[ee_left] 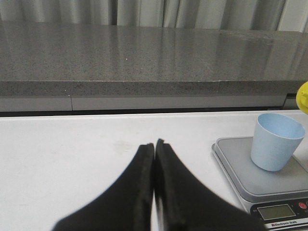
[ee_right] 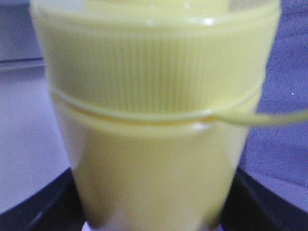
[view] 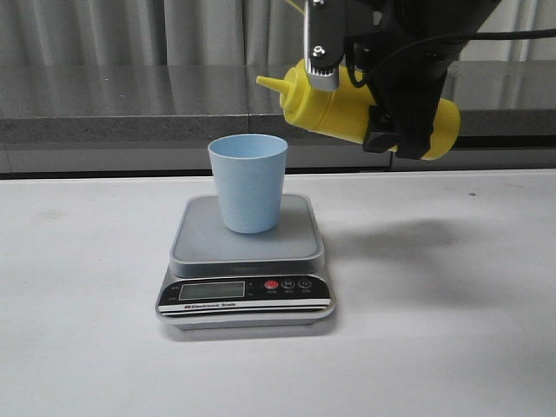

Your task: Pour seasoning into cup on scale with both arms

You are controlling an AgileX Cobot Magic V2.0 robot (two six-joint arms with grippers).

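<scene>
White worktop (view: 452, 347) spreads wide and matte. Behind the worktop runs a speckled grey stone ledge (ee_left: 144, 62), and pale pleated curtains (view: 130, 30) hang behind that.

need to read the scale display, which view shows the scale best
The front view: the whole scale faces the camera, display and buttons unobstructed. The left wrist view catches only its platform and part of the panel at the frame edge. The right wrist view shows none of it.

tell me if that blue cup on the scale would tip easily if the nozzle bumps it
Probably yes. The cup looks like thin plastic and empty, so likely light. It tapers to a narrow base on the scale, so a knock near the rim could tip or slide it.
</scene>
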